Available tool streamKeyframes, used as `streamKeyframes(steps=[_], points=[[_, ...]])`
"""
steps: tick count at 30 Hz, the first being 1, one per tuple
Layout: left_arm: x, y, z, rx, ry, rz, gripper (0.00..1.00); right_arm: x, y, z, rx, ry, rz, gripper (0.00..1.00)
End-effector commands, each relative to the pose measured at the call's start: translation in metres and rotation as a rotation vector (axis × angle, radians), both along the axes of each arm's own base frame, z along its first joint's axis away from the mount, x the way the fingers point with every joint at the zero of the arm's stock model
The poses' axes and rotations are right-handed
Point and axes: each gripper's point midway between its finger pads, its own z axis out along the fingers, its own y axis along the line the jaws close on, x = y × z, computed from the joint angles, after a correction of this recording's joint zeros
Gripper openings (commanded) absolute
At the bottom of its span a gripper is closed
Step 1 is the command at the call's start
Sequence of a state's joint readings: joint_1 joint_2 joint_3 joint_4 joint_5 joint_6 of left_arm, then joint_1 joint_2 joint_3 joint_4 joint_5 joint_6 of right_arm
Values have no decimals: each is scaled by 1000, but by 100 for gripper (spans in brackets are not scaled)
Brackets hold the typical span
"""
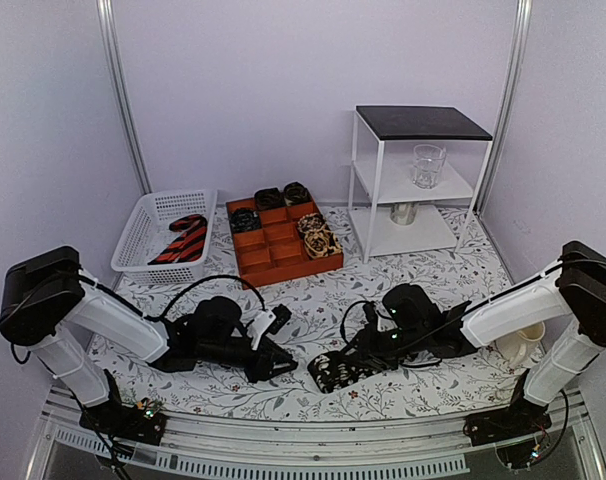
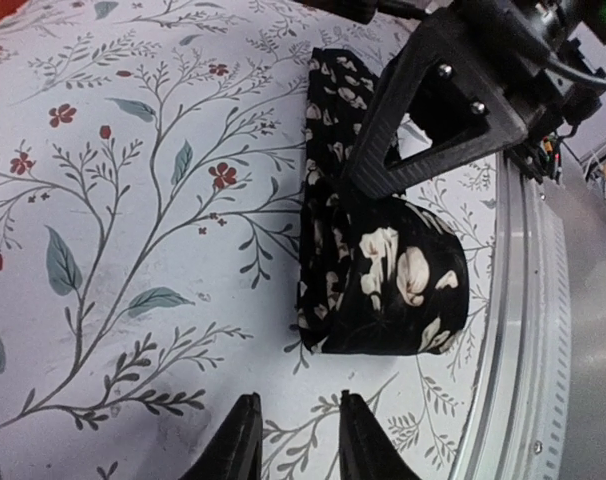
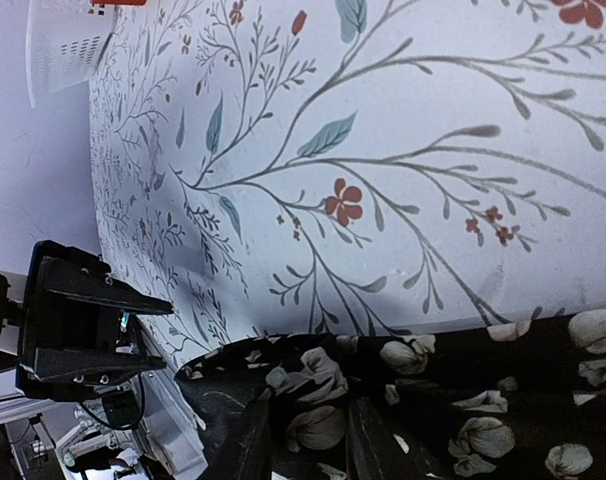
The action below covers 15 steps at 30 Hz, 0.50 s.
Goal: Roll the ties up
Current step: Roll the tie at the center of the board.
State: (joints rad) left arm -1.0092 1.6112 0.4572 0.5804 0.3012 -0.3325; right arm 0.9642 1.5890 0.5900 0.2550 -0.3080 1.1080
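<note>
A black tie with pale flowers (image 2: pixel 383 285) lies at the near edge of the flower-printed counter (image 1: pixel 313 300), between the two arms. One end is wound into a loose coil and the rest runs away as a flat strip.

The left wrist camera gives the clearest look. The right pincer (image 2: pixel 368 185) comes down onto the fabric just where the strip meets the coil. The left pincer (image 2: pixel 298 445) hangs just short of the coil with its jaws a little apart, and only bare cloth shows between them.

The right wrist camera fills in what that view hides: a fold of the flowered fabric sits between the right pincer's two fingers (image 3: pixel 368 440), which are still part open. The left pincer stands apart at the frame's left.

Only the overhead camera takes in the far side of the counter. A white basket (image 1: pixel 143 235) holds a red-and-black striped tie (image 1: pixel 183 240). Beside it an orange tray (image 1: pixel 278 262) of square compartments carries several rolled ties (image 1: pixel 270 197) along its back and right side. To the right a white shelf unit (image 1: pixel 378 185) with a dark top holds a glass (image 1: pixel 428 165), and a pale mug (image 1: pixel 523 345) sits near the right arm. From overhead the tie being worked reads only as a small dark bundle between the pincers, with its coil and strip hard to tell apart.
</note>
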Motion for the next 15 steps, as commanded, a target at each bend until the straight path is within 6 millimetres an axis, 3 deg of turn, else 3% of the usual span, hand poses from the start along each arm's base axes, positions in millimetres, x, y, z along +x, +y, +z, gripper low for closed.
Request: streamKeyframes(steps=[1, 4, 12, 15], points=[[-4, -1, 0, -34, 80, 40, 22, -7, -5, -5, -12, 16, -25, 26], [-14, -4, -7, -10, 114, 23, 11, -9, -7, -8, -24, 18, -31, 26], [-53, -26, -15, -8, 152, -141, 2, -12, -8, -9, -30, 7, -34, 25], [-56, -30, -26, 29, 134, -165, 1, -11, -10, -10, -36, 5, -39, 25]])
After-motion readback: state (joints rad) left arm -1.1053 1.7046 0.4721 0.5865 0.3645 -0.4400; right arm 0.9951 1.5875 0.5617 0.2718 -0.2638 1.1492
